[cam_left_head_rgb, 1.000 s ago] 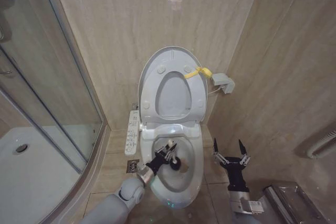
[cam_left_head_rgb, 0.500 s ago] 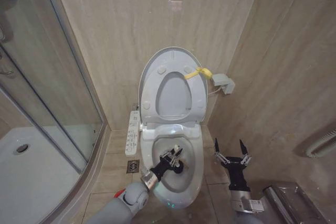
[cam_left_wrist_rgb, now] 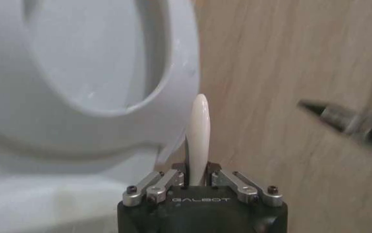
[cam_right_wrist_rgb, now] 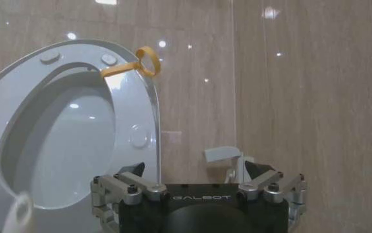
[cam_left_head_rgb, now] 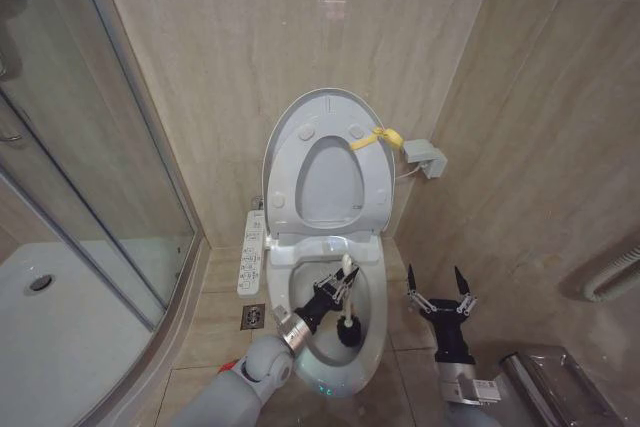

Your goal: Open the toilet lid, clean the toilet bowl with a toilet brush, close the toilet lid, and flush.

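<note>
The toilet lid [cam_left_head_rgb: 300, 117] stands raised against the wall with its yellow strap [cam_left_head_rgb: 384, 136] at the rim, and the seat ring [cam_left_head_rgb: 372, 187] leans on it. Below, my left gripper [cam_left_head_rgb: 337, 288] reaches into the toilet bowl [cam_left_head_rgb: 376, 315], shut on the white handle of the toilet brush [cam_left_head_rgb: 347, 269]. The black bristle head [cam_left_head_rgb: 350, 328] sits low inside the bowl. In the left wrist view the handle [cam_left_wrist_rgb: 199, 126] rises from between the shut fingers of the left gripper [cam_left_wrist_rgb: 197, 175]. My right gripper [cam_left_head_rgb: 440, 297] hangs open to the right of the bowl, holding nothing.
A glass shower door [cam_left_head_rgb: 90, 147] and the white shower tray [cam_left_head_rgb: 50, 337] fill the left. A long button panel [cam_left_head_rgb: 252, 252] and a floor drain [cam_left_head_rgb: 252, 317] lie left of the bowl. A grey box [cam_left_head_rgb: 424, 157] hangs on the right wall; a metal bin [cam_left_head_rgb: 555, 387] stands at the bottom right.
My left gripper has carried the brush rightward and higher across the bowl, and the handle now stands more upright. The right gripper has stayed in place.
</note>
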